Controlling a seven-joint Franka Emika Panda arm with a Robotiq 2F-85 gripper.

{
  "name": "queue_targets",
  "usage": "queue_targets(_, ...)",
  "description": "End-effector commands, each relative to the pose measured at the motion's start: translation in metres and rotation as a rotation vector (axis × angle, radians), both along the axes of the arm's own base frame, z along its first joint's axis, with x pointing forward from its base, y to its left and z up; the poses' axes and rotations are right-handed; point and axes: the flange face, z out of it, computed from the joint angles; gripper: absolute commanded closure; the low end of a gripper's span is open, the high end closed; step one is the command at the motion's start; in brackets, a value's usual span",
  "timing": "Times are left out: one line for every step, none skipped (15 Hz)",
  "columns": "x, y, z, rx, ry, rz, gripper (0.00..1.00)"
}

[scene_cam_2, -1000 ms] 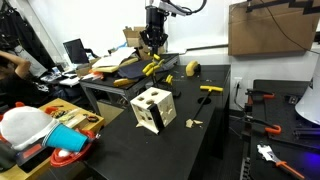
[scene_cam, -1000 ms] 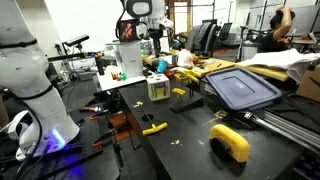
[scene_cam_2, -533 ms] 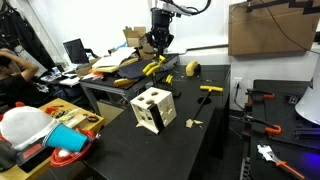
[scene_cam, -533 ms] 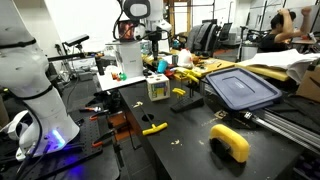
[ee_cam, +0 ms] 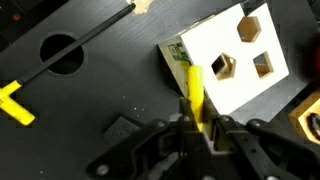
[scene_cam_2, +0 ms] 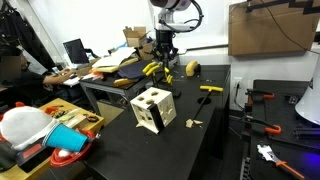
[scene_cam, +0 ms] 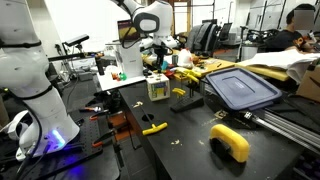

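In the wrist view, the gripper [ee_cam: 196,122] is seen clamped shut on a yellow handle [ee_cam: 196,88]. The handle's long axis is pointed away from the fingers, toward the holed white box [ee_cam: 235,60]. In both exterior views, the arm is seen hanging upright, with the gripper [scene_cam: 159,48] [scene_cam_2: 165,53] raised above and beyond the box [scene_cam: 158,87] [scene_cam_2: 152,110].

- Wrist view: the yellow handle [ee_cam: 196,90] has its lower end hidden between the blurred, dark fingers of the pincer [ee_cam: 197,128].
- Left of the pincer, a yellow piece [ee_cam: 12,103] is cut by the edge.
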Motion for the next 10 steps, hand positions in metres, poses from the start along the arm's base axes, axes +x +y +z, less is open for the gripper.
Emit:
queue_targets(0.025, -0.022, -0.025, -0.005, 0.037, -0.114, 0.96)
queue_targets(0.029, -0.033, -0.032, 0.002, 0.044, -0.143, 0.96)
queue_targets(0.033, -0.042, -0.037, 0.006, 0.055, -0.169, 0.96)
queue_targets(0.036, -0.051, -0.041, 0.008, 0.063, -0.198, 0.96)
queue_targets(0.038, -0.06, -0.045, 0.01, 0.072, -0.221, 0.96)
queue_targets(0.04, -0.069, -0.05, 0.01, 0.077, -0.247, 0.96)
queue_targets(0.041, -0.079, -0.054, 0.014, 0.085, -0.267, 0.96)
queue_targets(0.041, -0.086, -0.057, 0.019, 0.095, -0.285, 0.96)
queue_targets(0.041, -0.091, -0.062, 0.028, 0.107, -0.291, 0.96)
queue_targets(0.041, -0.094, -0.067, 0.05, 0.125, -0.279, 0.96)
